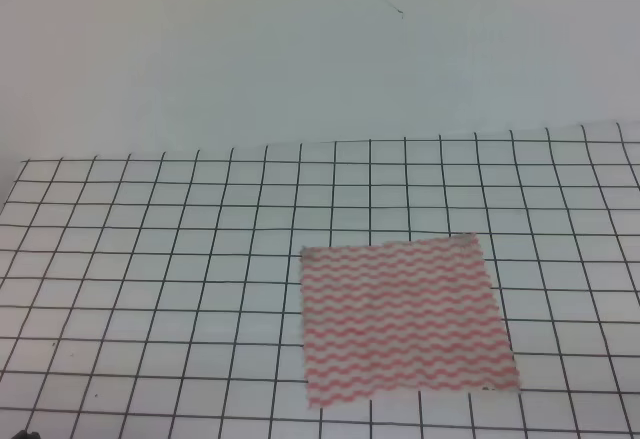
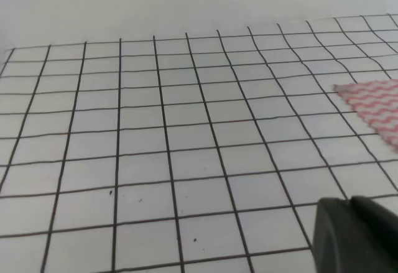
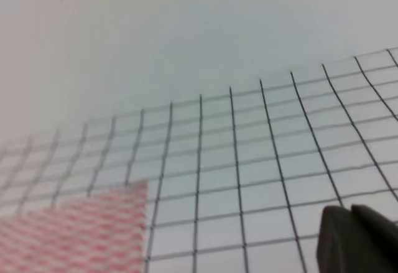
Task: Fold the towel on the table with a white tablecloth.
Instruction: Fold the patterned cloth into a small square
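jaws on both grippers can't be judged: only a dark corner of the left gripper [image 2: 354, 235] and of the right gripper [image 3: 357, 239] shows, away from the cloth, holding nothing visible. the towel [image 1: 405, 321] lies flat and unfolded, right of centre on the table [image 1: 150, 289], nearly square, edges slightly skewed to the grid, thin with wavy pink-red stripes.

Left gripper [image 2: 356, 234]: we see only a dark grey, matte block with a rounded top edge and a faint seam, low right in the left wrist view.
Right gripper [image 3: 357, 240]: we see a similar dark grey, blurred bulk with a central notch, low right in its wrist view.
Jaws: we cannot make them out.
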Action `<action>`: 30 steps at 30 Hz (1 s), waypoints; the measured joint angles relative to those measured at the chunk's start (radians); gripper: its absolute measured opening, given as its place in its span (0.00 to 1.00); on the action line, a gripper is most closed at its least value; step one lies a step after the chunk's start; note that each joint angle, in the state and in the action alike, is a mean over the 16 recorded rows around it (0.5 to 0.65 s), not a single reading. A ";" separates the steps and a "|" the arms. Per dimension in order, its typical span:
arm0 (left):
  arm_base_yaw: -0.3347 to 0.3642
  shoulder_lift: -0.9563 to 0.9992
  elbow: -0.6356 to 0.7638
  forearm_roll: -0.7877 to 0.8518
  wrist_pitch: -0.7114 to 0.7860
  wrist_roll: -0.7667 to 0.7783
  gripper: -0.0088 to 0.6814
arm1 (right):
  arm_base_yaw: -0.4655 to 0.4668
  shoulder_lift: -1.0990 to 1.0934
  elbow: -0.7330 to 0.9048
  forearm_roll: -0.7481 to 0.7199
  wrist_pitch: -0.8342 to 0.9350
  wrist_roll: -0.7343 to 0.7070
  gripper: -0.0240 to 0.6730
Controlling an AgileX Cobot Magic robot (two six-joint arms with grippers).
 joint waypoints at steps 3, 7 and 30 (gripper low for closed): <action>0.000 0.000 0.000 -0.003 -0.001 0.000 0.01 | 0.000 0.000 0.000 0.035 -0.013 -0.001 0.03; 0.000 0.000 0.000 0.000 -0.001 0.002 0.01 | 0.000 0.000 0.000 0.055 -0.023 -0.018 0.03; 0.000 0.000 0.000 -0.036 0.014 0.046 0.01 | 0.000 0.000 0.000 0.066 0.118 -0.465 0.03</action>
